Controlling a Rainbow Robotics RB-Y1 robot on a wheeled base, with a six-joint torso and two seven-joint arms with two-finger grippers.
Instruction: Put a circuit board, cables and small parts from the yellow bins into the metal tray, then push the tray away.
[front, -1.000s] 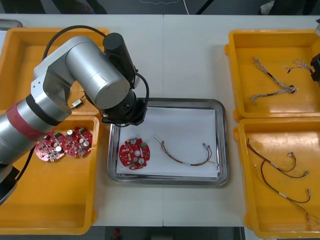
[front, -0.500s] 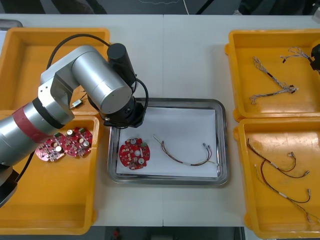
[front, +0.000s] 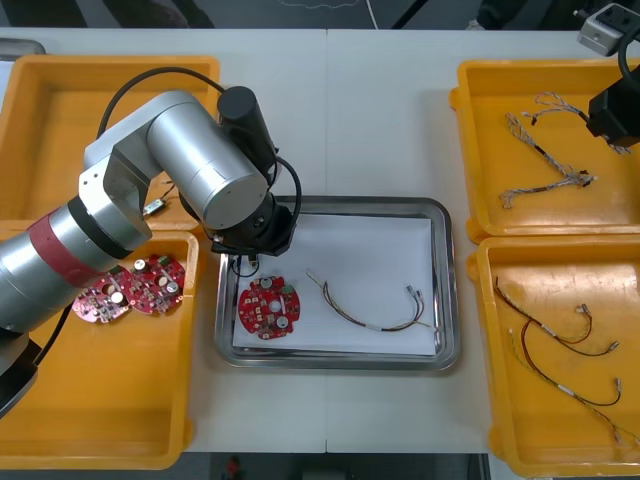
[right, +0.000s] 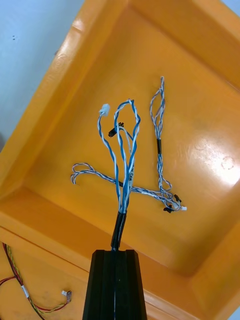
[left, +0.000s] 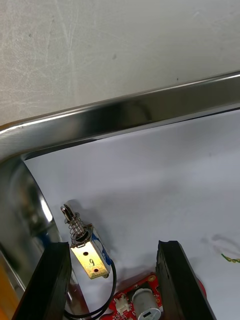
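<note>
Leftmost, the near-left yellow bin (front: 40, 400) holds two spare circuit boards (front: 128, 290), and a loose metal part (front: 153, 208) lies in the far-left bin (front: 30, 110). Next, the left gripper (left: 112, 245) hangs low over the far-left corner of the metal tray (front: 445, 290), fingers spread wide. On the white lining between them lies a small metal part (left: 85, 247), just beside one finger, with a black lead curling toward the circuit board (front: 268, 306) close by. Mid-tray lies a thin cable (front: 370, 305). Further right, the near-right bin (front: 480, 350) holds red and yellow cables (front: 560, 340). Above the far-right bin (right: 60, 100), the right gripper (right: 115, 252) pinches a blue and white cable (right: 125, 165), which hangs clear over a second twisted cable (right: 160, 150) on the bin floor.
</note>
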